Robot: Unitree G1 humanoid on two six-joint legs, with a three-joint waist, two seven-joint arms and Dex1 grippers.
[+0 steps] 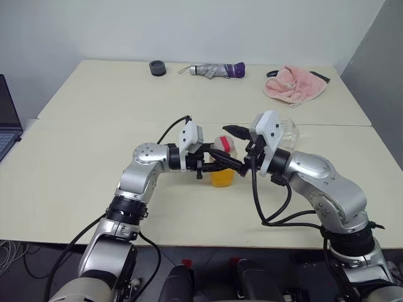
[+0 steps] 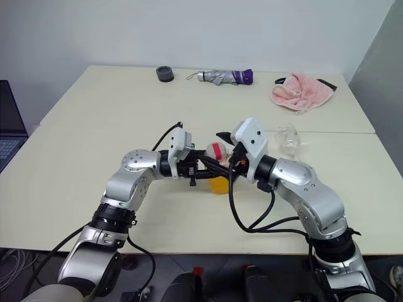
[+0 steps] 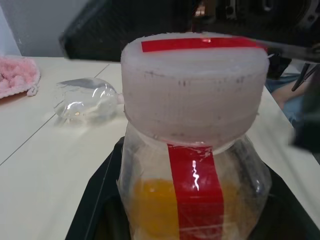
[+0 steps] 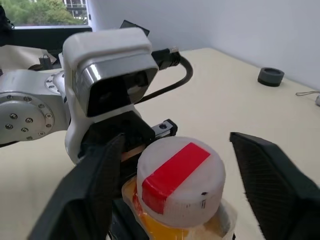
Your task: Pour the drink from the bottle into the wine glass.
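1. Left gripper (image 1: pixel 211 165) level, pointing right, clamped on the small clear squarish plastic bottle (image 1: pixel 223 165) of orange drink (image 1: pixel 222 178), above the cream table (image 1: pixel 94 126).
2. Right gripper (image 4: pixel 175 180) level, fingers spread either side of the pale red-striped cap (image 4: pixel 180 177), not touching.
3. Clear stemmed wine glass (image 1: pixel 288 133) lying behind right wrist.

Bright, even indoor light, soft faint shadows on the pale surface (image 1: pixel 94 189), glare on the red label (image 3: pixel 195 175), blurred near gripper fingers (image 4: pixel 85 195)
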